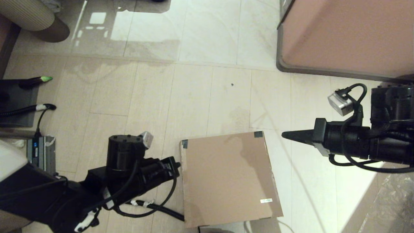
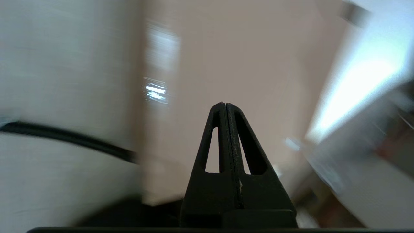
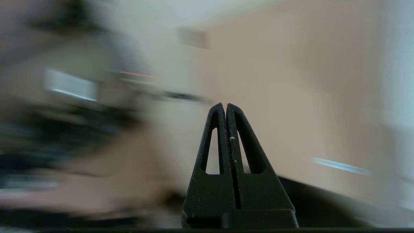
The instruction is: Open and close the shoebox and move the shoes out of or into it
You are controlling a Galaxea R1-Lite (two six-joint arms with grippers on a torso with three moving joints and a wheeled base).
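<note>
The brown cardboard shoebox (image 1: 226, 178) lies on the tiled floor with its lid down, dark tape on its two far corners and a small white label near its front right. My left gripper (image 1: 177, 165) is shut and empty, right beside the box's left edge; in the left wrist view its shut fingers (image 2: 225, 104) point across the blurred lid (image 2: 245, 64). My right gripper (image 1: 284, 135) is shut and empty, hovering just right of the box's far right corner; the right wrist view shows its tips (image 3: 225, 105) before the blurred box (image 3: 291, 97). The shoes are out of view.
A large pinkish-brown block with a grey rim (image 1: 349, 32) fills the far right. At the left edge are dark equipment with cables (image 1: 16, 100) and a small grey unit (image 1: 40, 152). Crinkled plastic sheeting (image 1: 394, 200) lies at the near right. A black cable (image 1: 155, 207) trails beside the box.
</note>
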